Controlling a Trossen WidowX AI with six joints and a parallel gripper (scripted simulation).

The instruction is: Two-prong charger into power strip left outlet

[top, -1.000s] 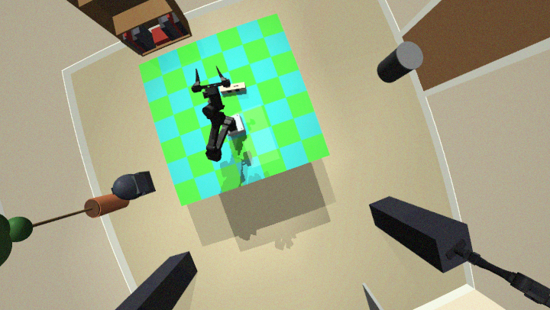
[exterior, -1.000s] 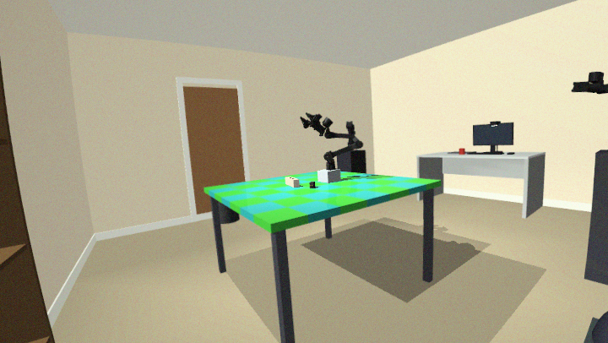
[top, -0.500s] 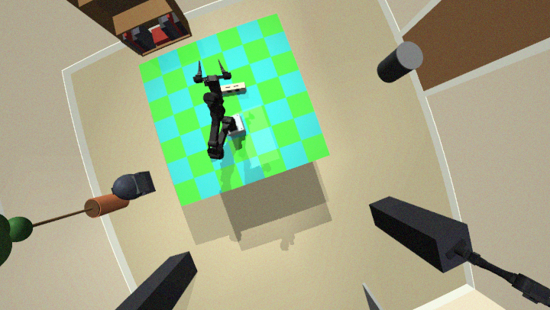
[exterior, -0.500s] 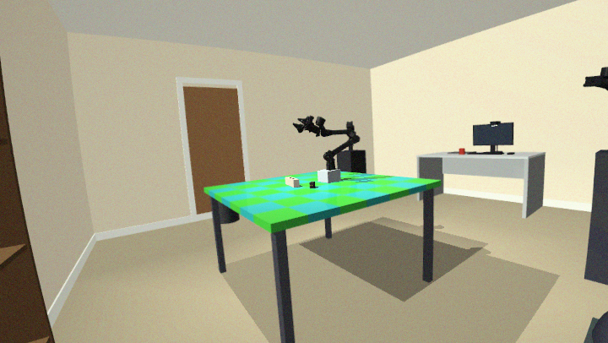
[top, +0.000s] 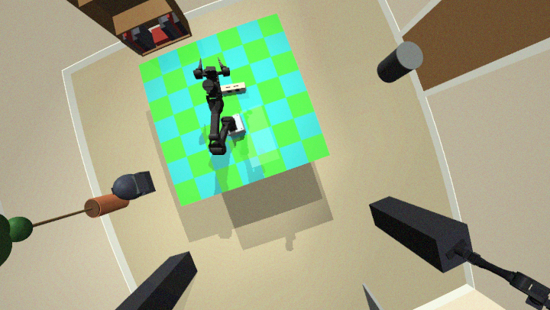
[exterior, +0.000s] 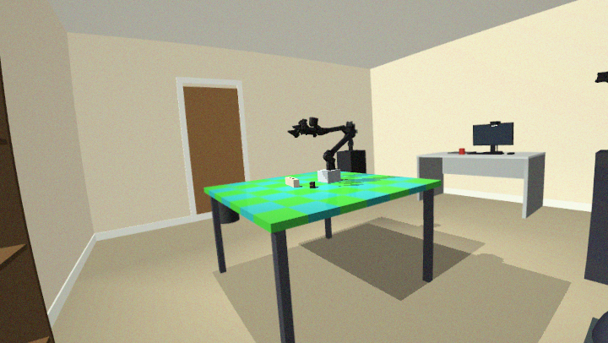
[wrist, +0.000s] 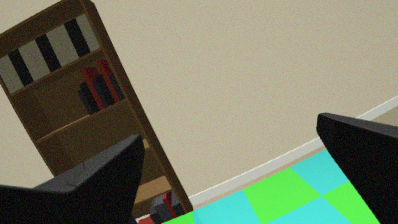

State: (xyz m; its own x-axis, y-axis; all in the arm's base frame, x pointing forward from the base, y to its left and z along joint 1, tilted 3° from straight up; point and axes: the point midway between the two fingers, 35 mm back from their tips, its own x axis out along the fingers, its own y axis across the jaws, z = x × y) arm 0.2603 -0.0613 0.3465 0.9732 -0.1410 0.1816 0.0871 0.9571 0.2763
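The cream power strip (top: 239, 86) (exterior: 291, 182) stands on the checkered table; in the top view the arm hides its left end. The small black charger (exterior: 312, 184) rests on the table beside the strip in the exterior view; the arm hides it in the top view, and its prongs are too small to make out. My gripper (top: 209, 60) (exterior: 290, 131) (wrist: 231, 132) is wide open and empty, high above the table. Neither strip nor charger shows in the wrist view.
The arm's white base block (top: 239, 124) (exterior: 328, 176) stands on the green and cyan table (top: 304, 144) (exterior: 293, 208). A bookshelf (top: 142, 23) (wrist: 112, 100) stands beyond the table's edge.
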